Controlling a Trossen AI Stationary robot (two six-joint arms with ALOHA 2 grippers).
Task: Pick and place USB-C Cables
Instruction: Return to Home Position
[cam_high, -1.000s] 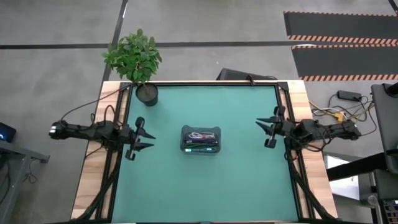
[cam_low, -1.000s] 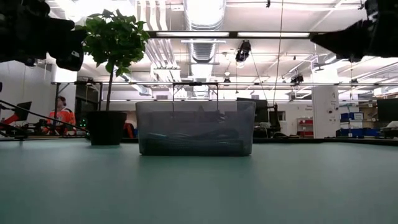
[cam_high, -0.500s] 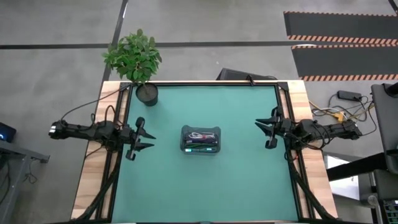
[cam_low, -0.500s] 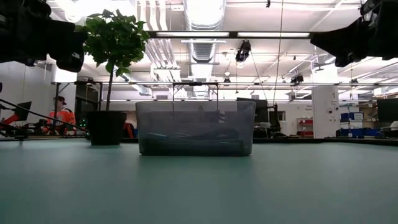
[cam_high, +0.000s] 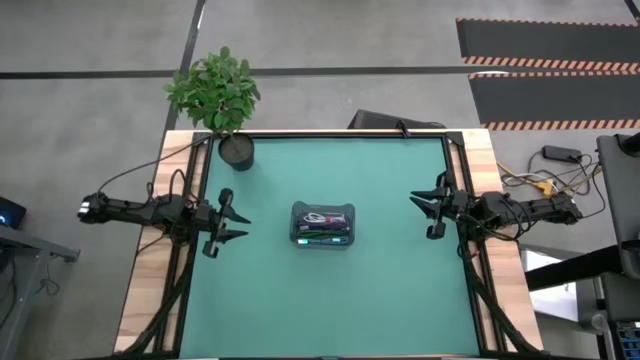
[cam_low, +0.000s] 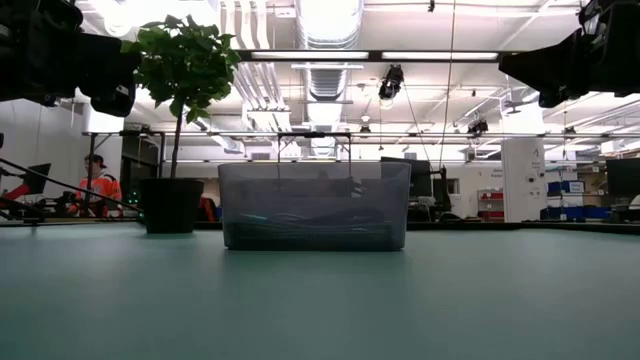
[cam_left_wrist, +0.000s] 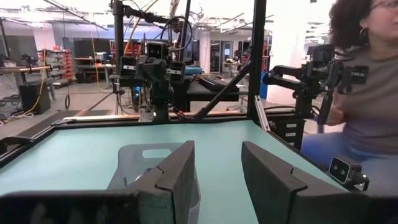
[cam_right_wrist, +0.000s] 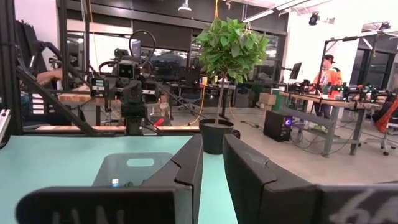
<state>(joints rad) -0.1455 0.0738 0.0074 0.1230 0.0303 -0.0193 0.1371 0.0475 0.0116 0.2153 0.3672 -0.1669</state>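
A clear plastic bin (cam_high: 322, 208) stands at the middle of the green table, and the coiled USB-C cables (cam_high: 322, 227) lie inside it. White-with-red and green coils show from above. In the low view the cables (cam_low: 310, 226) are a dark heap on the bin floor behind the wall (cam_low: 314, 180). My left gripper (cam_high: 229, 222) hovers open to the left of the bin, pointing at it. My right gripper (cam_high: 430, 211) hovers open to its right, also pointing at it. Both wrist views look over the fingers at the bin (cam_left_wrist: 146, 163) (cam_right_wrist: 134, 167).
A potted plant (cam_high: 236, 148) stands on the table's far left corner, left of the bin in the low view (cam_low: 172, 204). A person (cam_left_wrist: 367, 93) sits beyond the table's near side. Another person (cam_low: 97, 184) is far off in the room. Bare green mat surrounds the bin.
My right gripper has turned slightly in place, with its fingers still apart. The bin and cables have stayed where they were.
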